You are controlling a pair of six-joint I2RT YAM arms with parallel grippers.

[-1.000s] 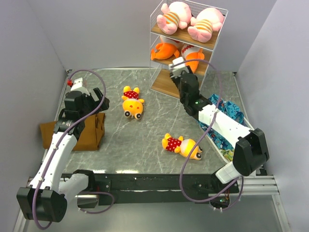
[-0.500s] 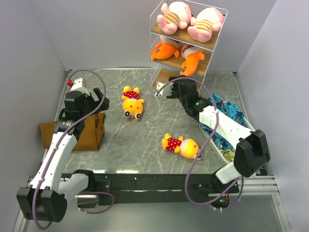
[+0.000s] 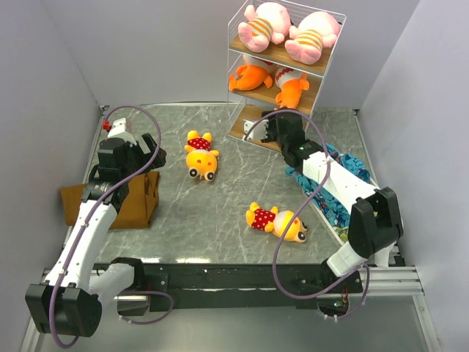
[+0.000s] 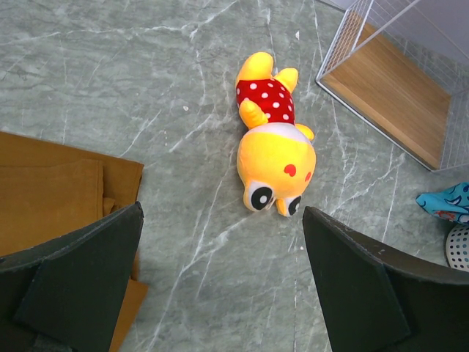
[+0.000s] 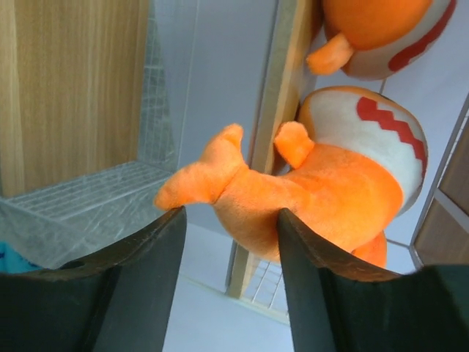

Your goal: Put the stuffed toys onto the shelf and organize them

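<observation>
The shelf (image 3: 250, 129) stands at the back right. Two pink toys (image 3: 264, 26) lie on its top board and two orange fish toys (image 3: 292, 86) on the middle board. Two yellow toys lie on the table, one at the middle left (image 3: 200, 155) and one near the front (image 3: 278, 221). My right gripper (image 3: 277, 125) is open by the shelf's lower part. In the right wrist view its fingers (image 5: 231, 220) stand on either side of a fish's tail (image 5: 322, 198) end. My left gripper (image 3: 150, 150) is open and empty; its wrist view (image 4: 221, 220) shows the yellow toy (image 4: 275, 154) ahead.
A brown cloth (image 3: 128, 198) lies at the left under my left arm and also shows in the left wrist view (image 4: 51, 191). A blue patterned cloth (image 3: 344, 183) lies at the right under my right arm. Grey walls close in both sides.
My right gripper has come down from the middle board, swung left, then back toward the shelf's lower part. The fish stays on the board. The left arm has not moved.
</observation>
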